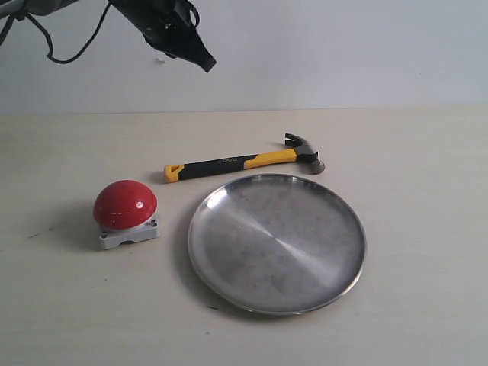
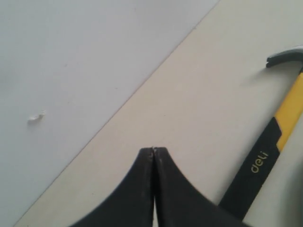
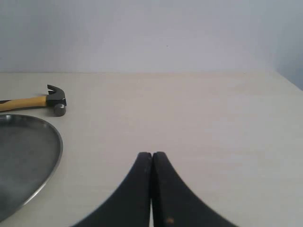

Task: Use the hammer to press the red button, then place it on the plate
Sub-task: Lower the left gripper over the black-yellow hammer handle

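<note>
Behind plate point(image 1: 278, 244), hammer point(image 1: 244, 162) lying flat, untouched

Closed right gripper point(image 3: 151, 155); hammer point(image 3: 40, 100) beside plate point(image 3: 53, 156)

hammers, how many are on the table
1. The hammer lies flat on the table just behind the plate in the exterior view, head to the right. None appears hidden.

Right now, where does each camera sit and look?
Exterior: off the arms, looking down at red button, hammer, plate; left gripper hangs above.
Left wrist: behind the shut left gripper, looking down at hammer.
Right wrist: low over table, facing wall past shut right gripper.
Shared: both wrist views catch the hammer.
</note>
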Motion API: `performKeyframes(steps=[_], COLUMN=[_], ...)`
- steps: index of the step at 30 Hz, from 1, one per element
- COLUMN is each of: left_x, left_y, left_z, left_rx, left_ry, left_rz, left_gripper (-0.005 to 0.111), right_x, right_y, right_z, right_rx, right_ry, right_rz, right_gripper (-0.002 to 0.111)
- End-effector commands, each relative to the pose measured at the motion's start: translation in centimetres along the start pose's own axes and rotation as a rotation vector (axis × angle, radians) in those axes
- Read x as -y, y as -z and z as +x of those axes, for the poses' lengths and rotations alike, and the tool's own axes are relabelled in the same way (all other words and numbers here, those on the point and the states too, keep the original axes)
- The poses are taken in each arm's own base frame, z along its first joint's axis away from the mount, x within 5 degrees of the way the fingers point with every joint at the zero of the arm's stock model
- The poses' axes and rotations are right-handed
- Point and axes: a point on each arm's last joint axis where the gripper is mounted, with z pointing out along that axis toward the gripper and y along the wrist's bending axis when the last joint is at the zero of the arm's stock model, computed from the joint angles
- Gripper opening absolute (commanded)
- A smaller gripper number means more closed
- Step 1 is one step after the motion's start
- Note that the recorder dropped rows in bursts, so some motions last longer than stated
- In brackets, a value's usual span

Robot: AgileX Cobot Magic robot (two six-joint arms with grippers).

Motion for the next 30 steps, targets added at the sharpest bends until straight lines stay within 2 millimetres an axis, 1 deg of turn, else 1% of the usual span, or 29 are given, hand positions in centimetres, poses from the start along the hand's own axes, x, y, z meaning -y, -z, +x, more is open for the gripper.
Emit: performKeyframes(steps=[1, 5, 10, 14, 23, 25, 27, 29, 30], left_x=[1.4, 2.3, 3.5, 3.9, 5.2, 5.5, 5.7, 5.9, 6.1], left_y=[0.2, 0.3, 0.1, -0.6, -4.6, -5.3, -6.1, -6.8, -7.2], left_z=[-0.8, -0.8, 0.0, 0.9, 3.3, 3.8, 4.2, 4.6, 4.9], left_rx=[0.015, -0.008, -0.071, -0.132, -0.229, -0.241, -0.252, -0.260, -0.266], left_ry=[-0.050, -0.112, -0.208, -0.241, -0.284, -0.300, -0.315, -0.344, -0.353], left_rz=[0.030, 0.089, 0.215, 0.263, 0.326, 0.337, 0.346, 0.354, 0.361], left_gripper=[0.000, 0.000, 0.000, 0.000, 0.001, 0.009, 0.024, 0.047, 0.057], right_x=[0.0, 0.0, 0.0, 0.0, 0.0, 0.0, 0.0, 0.0, 0.0], right_y=[0.0, 0.0, 0.0, 0.0, 0.0, 0.0, 0.0, 0.0, 0.0], right_z=[0.1, 0.1, 0.1, 0.1, 0.1, 0.1, 0.1, 0.1, 0.1], right_rx=[0.009, 0.009, 0.009, 0.009, 0.009, 0.009, 0.009, 0.009, 0.009], right_ry=[0.007, 0.007, 0.007, 0.007, 0.005, 0.007, 0.007, 0.007, 0.007], right_rz=[0.006, 0.006, 0.006, 0.006, 0.006, 0.006, 0.006, 0.006, 0.006], right_gripper=[0.000, 0.000, 0.000, 0.000, 0.000, 0.000, 0.000, 0.000, 0.000])
